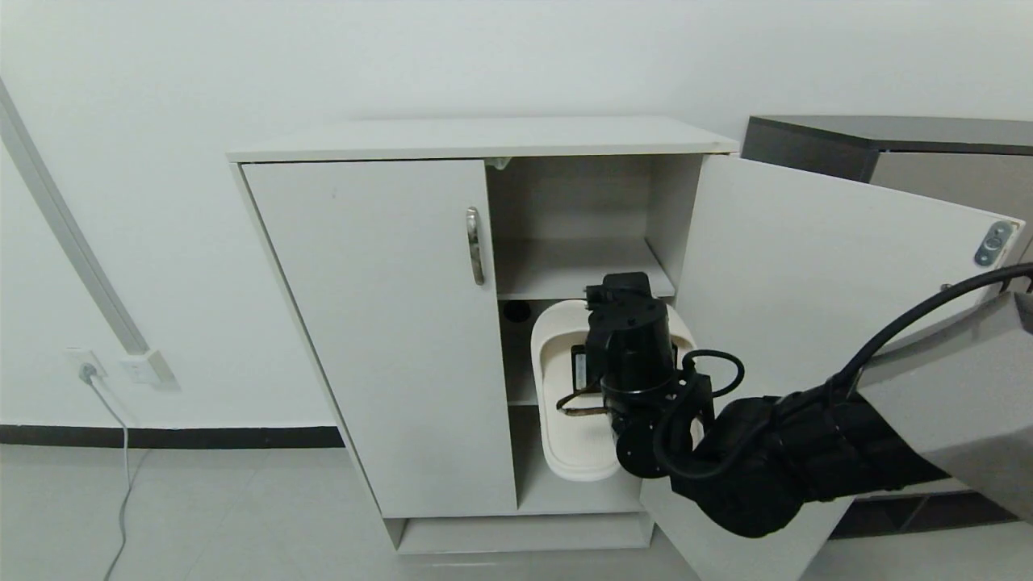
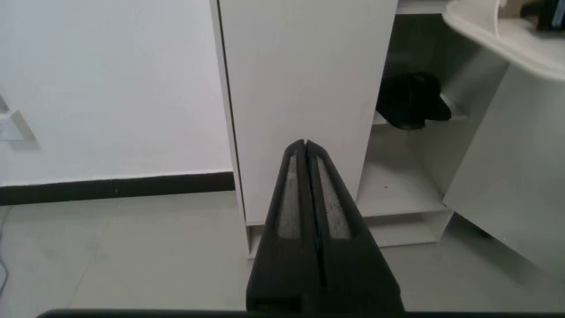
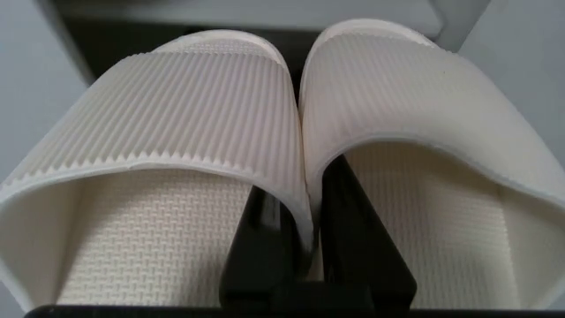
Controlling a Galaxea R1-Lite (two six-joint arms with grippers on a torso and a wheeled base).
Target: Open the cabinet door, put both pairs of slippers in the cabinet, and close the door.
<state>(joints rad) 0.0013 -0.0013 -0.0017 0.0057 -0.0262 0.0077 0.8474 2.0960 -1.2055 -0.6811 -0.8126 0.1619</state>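
Against a plain white wall, the right jaws pinch the touching inner straps of the cream, ribbed slippers (image 3: 203, 115), held in the cabinet (image 1: 379, 323)'s open right side, toes just under the upper shelf (image 1: 565, 278). Such soft straps may slide free, or the toes may snag that shelf's edge. Left jaws hang closed and empty.

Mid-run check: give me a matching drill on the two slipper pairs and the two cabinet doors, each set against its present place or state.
Things:
1. white slippers
2. black slippers
3. left door
4. right door

Place or state:
A. swung open
B. lying inside the cabinet
C. shut
D. clamped in the right gripper

Pairs: 1-D, 2-B, 3-C, 4-A
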